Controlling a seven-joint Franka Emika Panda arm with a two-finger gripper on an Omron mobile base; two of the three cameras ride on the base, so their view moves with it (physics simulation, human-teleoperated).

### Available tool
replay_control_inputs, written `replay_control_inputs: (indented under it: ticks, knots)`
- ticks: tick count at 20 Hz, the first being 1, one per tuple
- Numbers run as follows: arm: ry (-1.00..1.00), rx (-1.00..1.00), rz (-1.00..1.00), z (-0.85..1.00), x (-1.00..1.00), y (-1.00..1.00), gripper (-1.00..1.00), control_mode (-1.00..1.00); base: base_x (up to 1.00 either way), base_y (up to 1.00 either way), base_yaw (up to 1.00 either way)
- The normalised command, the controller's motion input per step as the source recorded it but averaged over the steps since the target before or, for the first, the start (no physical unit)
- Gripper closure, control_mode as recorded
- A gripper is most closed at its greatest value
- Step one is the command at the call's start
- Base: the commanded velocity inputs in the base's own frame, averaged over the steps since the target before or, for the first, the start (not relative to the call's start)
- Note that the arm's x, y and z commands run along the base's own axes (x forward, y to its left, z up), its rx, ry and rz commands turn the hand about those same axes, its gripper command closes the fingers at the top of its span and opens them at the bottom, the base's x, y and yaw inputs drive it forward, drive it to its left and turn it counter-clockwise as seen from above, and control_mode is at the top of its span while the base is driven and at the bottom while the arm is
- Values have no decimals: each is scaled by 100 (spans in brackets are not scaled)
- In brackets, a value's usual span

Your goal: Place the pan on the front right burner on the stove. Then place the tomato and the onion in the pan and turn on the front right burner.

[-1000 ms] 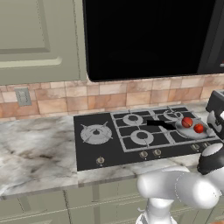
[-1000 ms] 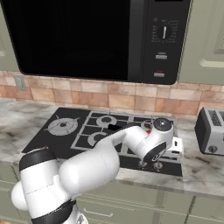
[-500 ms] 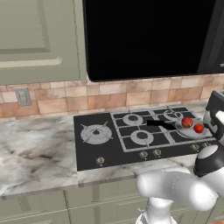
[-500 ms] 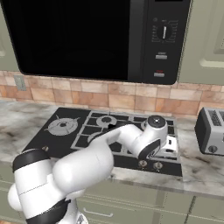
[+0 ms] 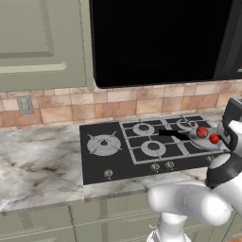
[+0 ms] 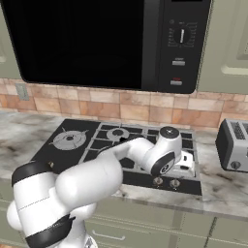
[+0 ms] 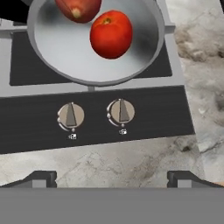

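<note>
The pan (image 7: 94, 46) fills the top of the hand view on the stove (image 7: 39, 127), holding the tomato (image 7: 111, 34) and onion (image 7: 78, 8). Two knobs (image 7: 71, 116) sit mid-frame below it. The claw (image 7: 112, 178), jaws wide apart and holding nothing, hovers over the marble desk (image 7: 131, 164) at the bottom.

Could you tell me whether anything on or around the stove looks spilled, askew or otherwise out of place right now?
Nothing stands out. The pan sits level on the stove with the tomato and the onion both inside it, nothing spilled on the black glass. The open hand hangs in front of the two knobs.
</note>
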Motion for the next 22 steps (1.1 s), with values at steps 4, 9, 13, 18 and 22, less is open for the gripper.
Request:
replay_control_inputs:
  ticks: [4,9,13,18,22]
  knots:
    - [1,1,-12,-3,-11,0,-100,-100,0,0,0]
    - [0,4,-11,0,-26,0,-100,-100,0,0,0]
    - [0,2,-6,0,-16,0,-100,-100,0,0,0]
    - [-2,0,-3,0,0,1,-100,-100,0,0,0]
    - [-9,0,-1,0,0,2,-100,-100,0,0,0]
